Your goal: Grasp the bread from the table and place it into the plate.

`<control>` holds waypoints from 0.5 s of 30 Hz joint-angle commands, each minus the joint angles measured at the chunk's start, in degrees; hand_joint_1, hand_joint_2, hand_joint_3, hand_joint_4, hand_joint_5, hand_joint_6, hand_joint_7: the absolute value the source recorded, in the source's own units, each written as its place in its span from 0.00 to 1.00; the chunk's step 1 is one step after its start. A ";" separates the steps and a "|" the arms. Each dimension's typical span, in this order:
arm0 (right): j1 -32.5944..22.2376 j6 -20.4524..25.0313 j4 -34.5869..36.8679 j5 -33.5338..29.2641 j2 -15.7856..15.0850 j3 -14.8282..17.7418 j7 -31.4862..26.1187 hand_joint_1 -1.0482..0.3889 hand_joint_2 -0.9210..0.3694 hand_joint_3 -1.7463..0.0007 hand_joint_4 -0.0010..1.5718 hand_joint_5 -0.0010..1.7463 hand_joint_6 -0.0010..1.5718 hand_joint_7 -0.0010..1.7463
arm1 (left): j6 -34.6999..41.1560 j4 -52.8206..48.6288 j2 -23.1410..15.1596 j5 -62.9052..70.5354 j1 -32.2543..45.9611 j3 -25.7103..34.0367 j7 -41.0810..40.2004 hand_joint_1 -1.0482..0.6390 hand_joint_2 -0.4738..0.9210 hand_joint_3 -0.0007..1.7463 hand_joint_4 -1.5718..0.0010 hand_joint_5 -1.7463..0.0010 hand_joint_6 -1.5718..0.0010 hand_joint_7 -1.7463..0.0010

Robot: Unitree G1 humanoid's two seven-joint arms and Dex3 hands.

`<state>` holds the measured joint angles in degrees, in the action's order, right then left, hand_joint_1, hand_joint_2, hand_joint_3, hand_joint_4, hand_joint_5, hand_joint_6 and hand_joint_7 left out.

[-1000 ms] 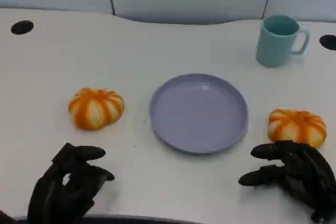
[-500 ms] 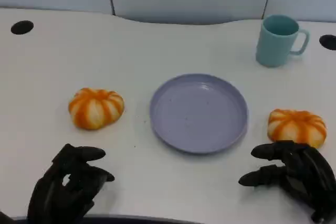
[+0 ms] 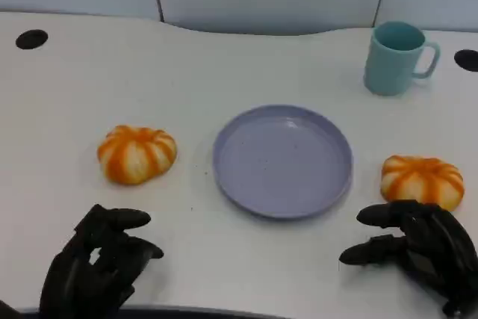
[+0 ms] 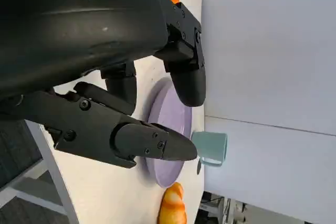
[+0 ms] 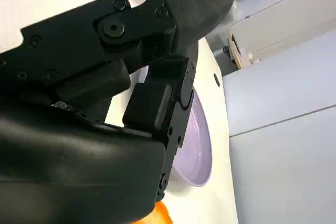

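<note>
We see two buns on the white table, each round, lobed and striped orange and cream with a soft, matte look. The right bread lies at the right edge of the frame, just above our right hand; the topmost fingers of that hand reach toward the picture's left just below the bun's lower edge, so close that we cannot tell whether they touch it. The fingers are spread apart and curved, with nothing between them. The left bread sits at mid-left, well apart from our left hand, which rests low in the lower-left corner with its fingers loosely curled and separated, holding nothing.

Between the two buns lies the plate, a smooth lavender disc with a shallow raised rim, centred in the frame and bare inside. White tabletop shows on either side, between its rim and each bun, and a wider band of bare table runs below it, between the two hands. Above and to the right stands a teal mug with its handle pointing right, well away from the plate. Two dark round holes mark the table, one at upper left and one at the right edge. Behind the table's curved far edge rise pale panels.

In the left wrist view, the plate and mug appear beyond the black fingers; in the right wrist view the plate shows past the hand's shell.
</note>
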<state>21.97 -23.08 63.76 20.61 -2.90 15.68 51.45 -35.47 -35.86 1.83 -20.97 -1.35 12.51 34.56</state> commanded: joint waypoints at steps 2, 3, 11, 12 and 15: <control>-2.35 1.51 1.04 -1.03 -0.03 -0.24 -1.13 0.30 0.00 0.93 0.95 0.01 0.88 0.00 | -1.48 0.12 -1.30 -0.31 0.02 0.64 0.39 0.35 1.00 0.11 0.84 0.06 0.82 0.27; -2.33 1.41 1.12 -1.01 0.02 -0.22 -1.11 0.29 0.00 0.93 0.95 0.01 0.88 0.00 | -2.13 -0.08 -1.54 0.12 -0.25 0.60 0.33 0.35 1.00 0.12 0.83 0.06 0.82 0.27; -2.29 0.74 1.28 -0.65 0.44 -0.02 -0.05 0.27 0.00 0.93 0.95 0.01 0.88 0.00 | -3.06 9.48 -5.14 12.96 0.26 -1.48 -10.02 0.37 1.00 0.09 0.85 0.11 0.81 0.34; -2.27 0.70 1.36 -0.66 0.46 -0.02 -0.04 0.27 0.00 0.93 0.95 0.01 0.88 0.00 | -2.50 11.49 -5.89 15.24 0.39 -1.81 -11.64 0.37 1.00 0.08 0.85 0.12 0.80 0.37; -2.66 0.81 0.57 -1.27 0.42 -0.52 -1.26 0.28 0.00 0.93 0.95 0.01 0.88 0.01 | -1.85 16.74 -8.80 22.83 0.15 -2.69 -16.30 0.37 1.00 0.08 0.84 0.18 0.78 0.47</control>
<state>21.85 -23.63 63.54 20.59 -2.57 15.59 51.42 -38.06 -23.02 -3.92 -3.23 -1.43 10.26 21.80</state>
